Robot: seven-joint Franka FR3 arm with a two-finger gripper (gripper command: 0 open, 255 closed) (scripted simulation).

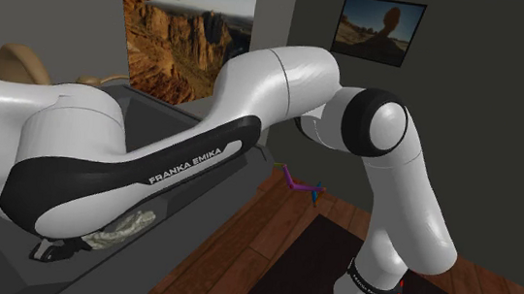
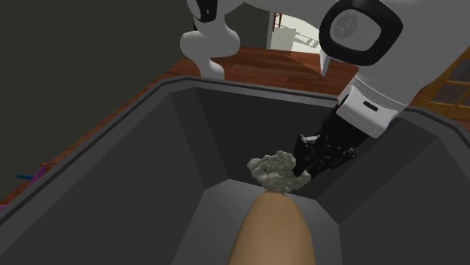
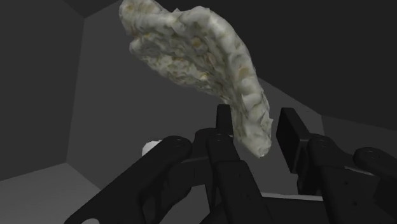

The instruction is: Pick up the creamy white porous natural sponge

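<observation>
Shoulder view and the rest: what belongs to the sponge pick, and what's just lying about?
Job:
- sponge
- gripper, right at the sponge's near end

Lying about:
- grey basin around the sponge
- tan rounded thing
- canyon picture
- framed picture
- purple thing on the floor

2 opposed exterior views, shared sponge (image 2: 275, 172)

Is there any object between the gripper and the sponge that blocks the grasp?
Nothing visible does. The sponge has its narrow end clasped between the fingers of the gripper, inside the grey basin.
</observation>
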